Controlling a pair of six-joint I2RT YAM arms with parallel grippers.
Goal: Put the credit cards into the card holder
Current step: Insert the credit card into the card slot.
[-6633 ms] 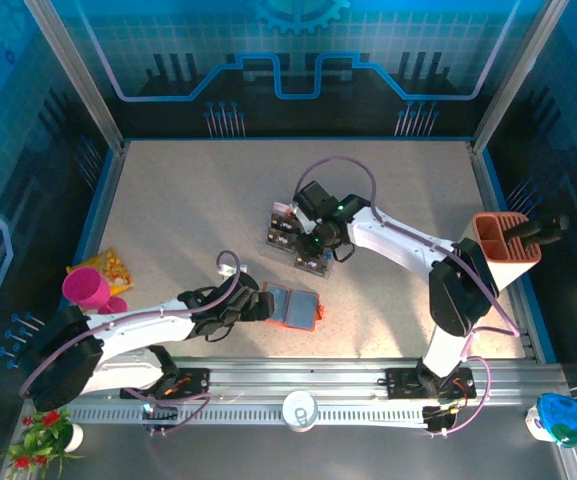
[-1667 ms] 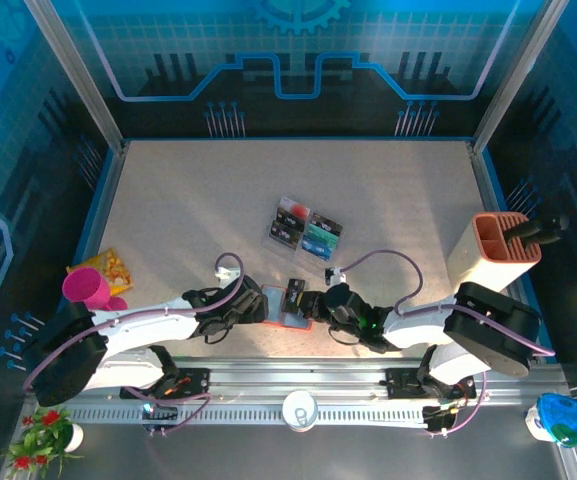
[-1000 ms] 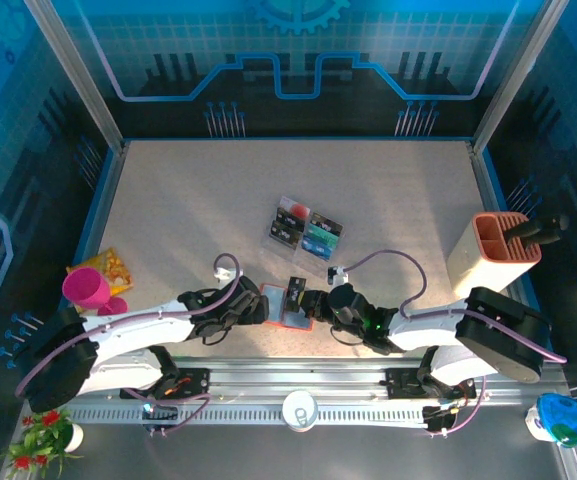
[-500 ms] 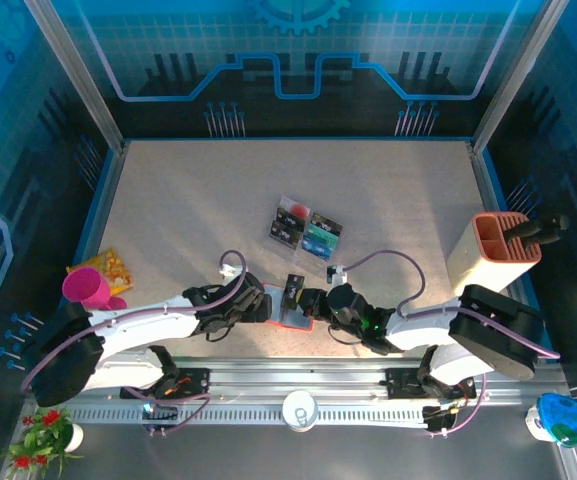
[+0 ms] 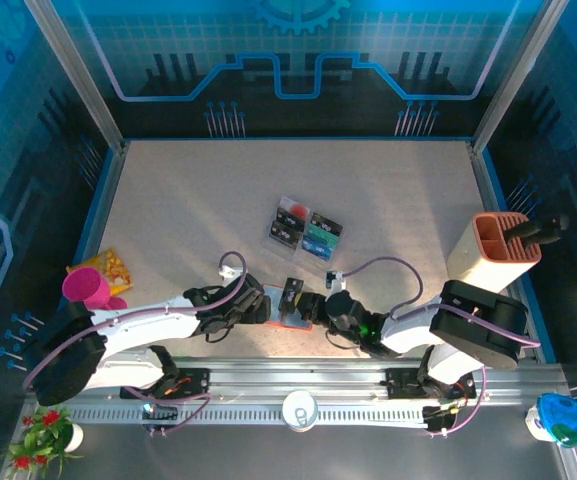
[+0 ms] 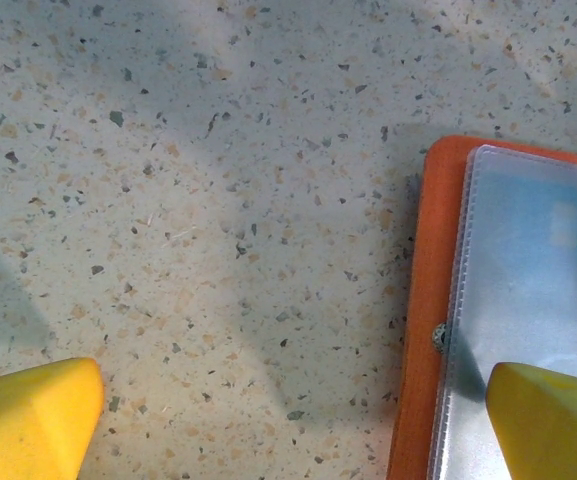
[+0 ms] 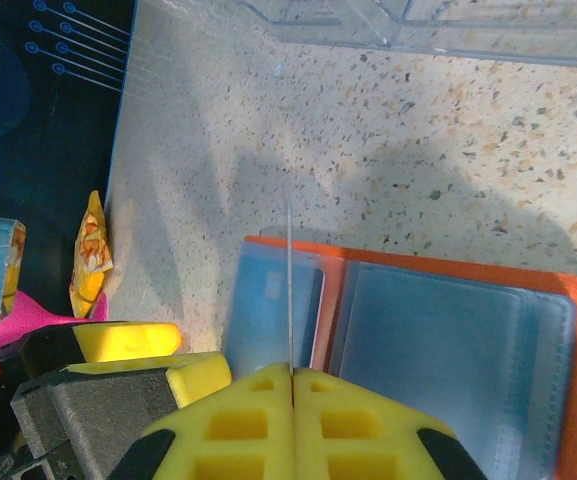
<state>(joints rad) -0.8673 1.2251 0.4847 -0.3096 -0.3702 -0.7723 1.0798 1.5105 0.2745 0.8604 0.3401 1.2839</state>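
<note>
Right gripper pinches a credit card edge-on above the open card holder at the table's near edge; left gripper gapes wide, straddling its rim. Square the card to a pocket mouth first.

Card holder cut off (right edge).

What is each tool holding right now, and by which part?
The right tool pinches a credit card by one edge, over the open card holder. The left tool is open, holding nothing.
</note>
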